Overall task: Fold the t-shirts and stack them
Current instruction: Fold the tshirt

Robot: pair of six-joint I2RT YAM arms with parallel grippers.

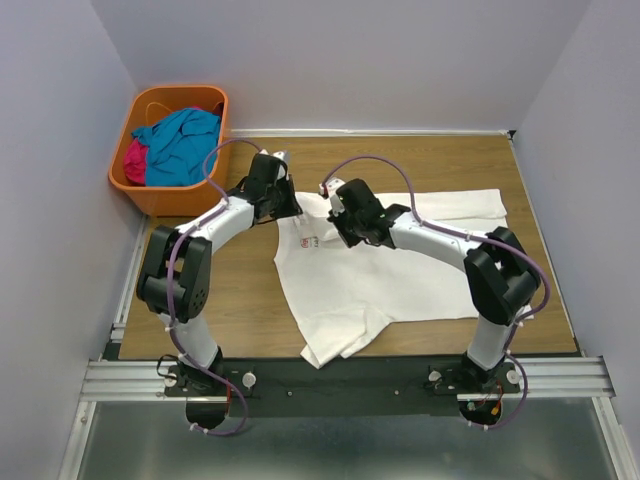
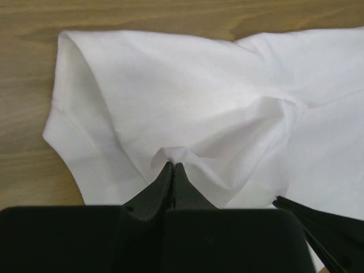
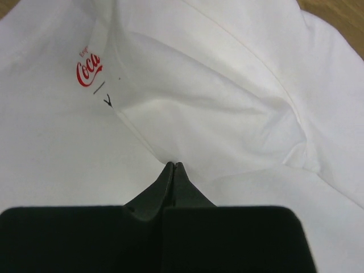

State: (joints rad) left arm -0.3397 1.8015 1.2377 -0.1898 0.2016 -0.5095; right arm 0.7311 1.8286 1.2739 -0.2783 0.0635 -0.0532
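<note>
- Left gripper [image 2: 172, 166] is pinched together on a little pucker of the white tee [image 2: 187, 96], close to a sleeve.
- Right gripper [image 3: 172, 165] is closed the same way on a ridge of that cloth, just below the neck label [image 3: 89, 69] with red script.
- The white tee lies spread on the table [image 1: 250, 290], rumpled, with its near sleeve sticking out toward the table edge.
- Progress: barely started imo. 0 of 3 look folded, nothing's stacked, and the teal tee [image 1: 185, 140] and magenta tee [image 1: 134, 160] are bunched in the orange basket [image 1: 150, 197] at far left.
</note>
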